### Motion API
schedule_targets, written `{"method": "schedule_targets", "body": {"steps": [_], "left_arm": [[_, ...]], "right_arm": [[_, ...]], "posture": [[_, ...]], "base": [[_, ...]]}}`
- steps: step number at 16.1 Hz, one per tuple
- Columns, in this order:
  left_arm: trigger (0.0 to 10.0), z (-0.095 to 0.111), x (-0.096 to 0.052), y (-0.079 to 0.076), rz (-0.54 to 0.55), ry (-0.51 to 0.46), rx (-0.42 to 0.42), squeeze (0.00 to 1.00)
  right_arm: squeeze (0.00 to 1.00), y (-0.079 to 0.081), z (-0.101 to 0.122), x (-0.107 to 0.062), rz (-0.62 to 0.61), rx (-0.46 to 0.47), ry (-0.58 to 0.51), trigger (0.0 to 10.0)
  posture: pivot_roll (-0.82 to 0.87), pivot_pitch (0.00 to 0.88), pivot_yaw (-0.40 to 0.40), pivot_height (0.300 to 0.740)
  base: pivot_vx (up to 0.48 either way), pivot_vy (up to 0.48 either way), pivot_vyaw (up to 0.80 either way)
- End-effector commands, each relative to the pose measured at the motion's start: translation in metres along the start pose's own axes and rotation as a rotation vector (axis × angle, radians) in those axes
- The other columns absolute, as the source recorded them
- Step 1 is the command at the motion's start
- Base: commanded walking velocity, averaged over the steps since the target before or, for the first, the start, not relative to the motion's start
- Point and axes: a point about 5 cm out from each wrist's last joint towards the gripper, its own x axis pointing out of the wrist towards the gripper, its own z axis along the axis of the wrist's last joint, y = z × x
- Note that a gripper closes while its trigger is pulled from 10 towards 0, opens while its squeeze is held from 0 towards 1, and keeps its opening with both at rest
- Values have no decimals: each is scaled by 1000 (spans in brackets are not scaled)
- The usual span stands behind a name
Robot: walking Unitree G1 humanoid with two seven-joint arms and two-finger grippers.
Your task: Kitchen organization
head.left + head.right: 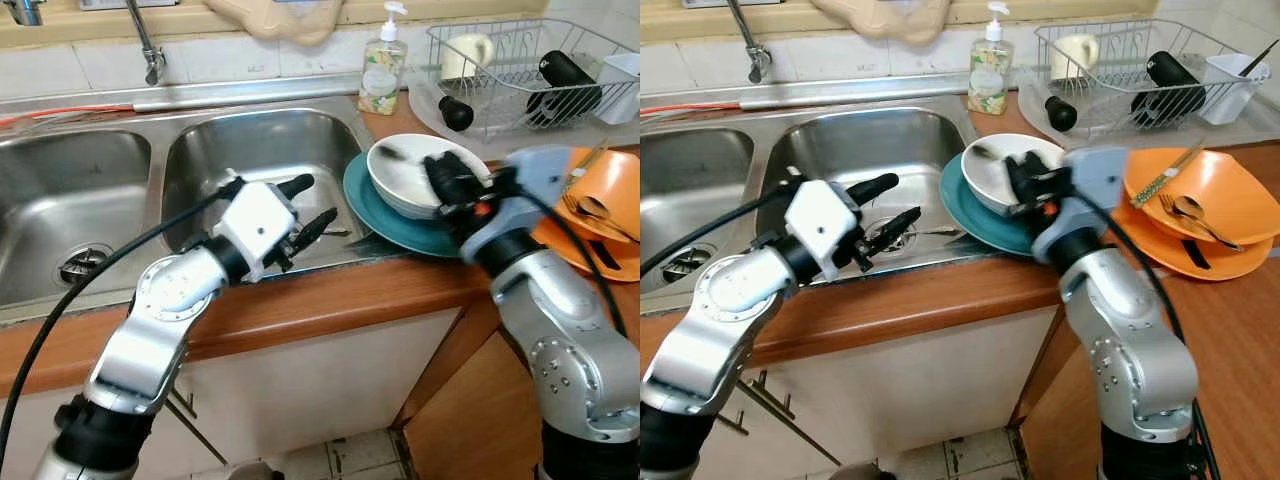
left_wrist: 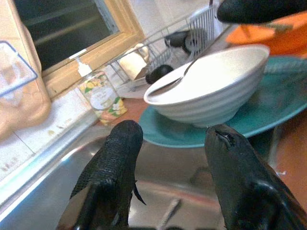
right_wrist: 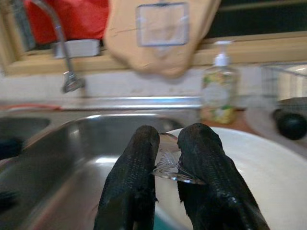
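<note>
- landmark: white bowl [image 1: 412, 175], sitting on a teal plate [image 1: 385, 218] at the sink-side edge of the table [image 1: 330, 295].
- right gripper [image 3: 168, 165] is over the bowl's near rim; its fingers are pinched narrow on a thin, shiny piece, most likely the end of the spoon [image 2: 173, 81] that lies inside the bowl. cannot confirm it is the spoon's handle.
- left gripper [image 1: 308, 208] hovers sink-side of the bowl, just off the plate's edge, above the right sink basin [image 1: 250, 160]; fingers spread wide, holding nothing.
- behind the bowl: soap bottle [image 1: 382, 68]; beyond and to the right of it, a wire dish rack [image 1: 520, 75] already carrying a cup, a white container and dark bottle-like items.
- right of the bowl: stacked orange plates [image 1: 1195, 205] with a fork, a spoon and chopsticks lying loose on top.
- progress, as judged: early. rack is partly loaded, but bowl, teal plate, orange plates and all cutlery are unsorted.
- step in hand looks like lifting the utensil out of the bowl; the rest of the pile is left to do.
</note>
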Motion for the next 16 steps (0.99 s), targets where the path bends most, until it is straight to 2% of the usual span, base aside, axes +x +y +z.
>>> {"method": "schedule_targets", "body": {"steps": [1,4,6,7,8,16], "left_arm": [[10000,2,3,2,8,-5,51,0],[10000,8,11,6,24,-43,145,0],[10000,9,13,7,31,-57,171,0],[7373,7,15,7,17,-57,181,0],[0,5,17,7,8,-45,196,0],[0,1,26,9,-29,-45,267,0]], "right_arm": [[0,9,7,1,65,-9,-15,0],[0,26,8,0,187,-13,12,0],[0,32,9,-1,235,-10,21,0],[0,36,9,-2,267,-8,28,0],[0,38,10,-2,287,-6,29,0],[0,46,14,0,329,-3,27,0]], "posture": [[-17,0,31,740],[-19,0,30,740],[-19,0,29,740],[-19,0,28,740],[-19,0,27,740],[-23,0,37,740]], "base": [[0,0,0],[0,0,0],[0,0,0],[0,0,0],[0,0,0],[0,0,0]]}}
